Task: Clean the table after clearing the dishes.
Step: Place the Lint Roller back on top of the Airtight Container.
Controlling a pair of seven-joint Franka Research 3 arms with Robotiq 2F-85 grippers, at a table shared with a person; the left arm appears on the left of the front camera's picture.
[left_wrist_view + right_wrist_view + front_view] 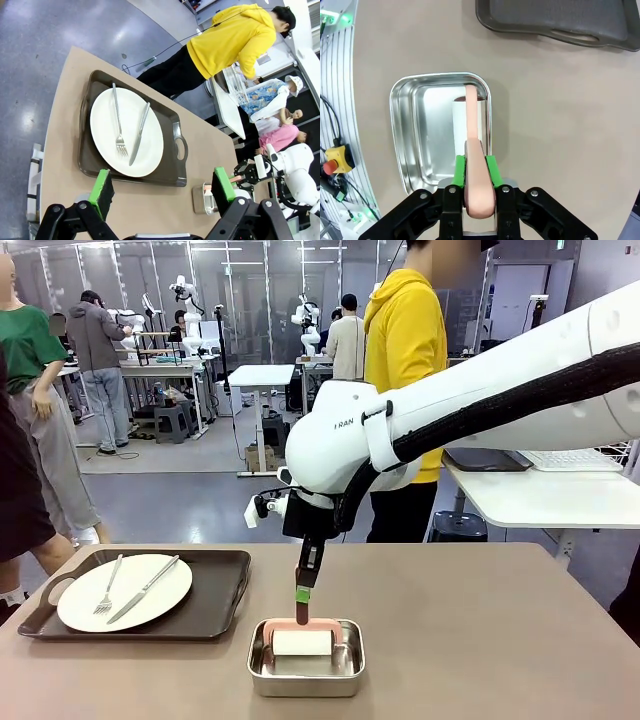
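Right gripper (475,167): green pads pressed against both sides of the pink handle (472,125) of a white roller (303,642), which sits in the steel pan (258,680) on the table (480,640). Left gripper (162,184): fingers wide apart with nothing between them, above the table. Beyond it, the tray (100,80) carries a plate (102,120), fork (118,125) and knife (140,132).

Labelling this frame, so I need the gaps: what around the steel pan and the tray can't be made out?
Front view: the right hand is edge-on, so its finger gap is unreadable; the wall of the pan hides the underside of the white roll.
Right wrist view: the pink handle covers the roll's middle; the top edge cuts off the tray.
Left wrist view: a finger of the left hand hides most of the pan.
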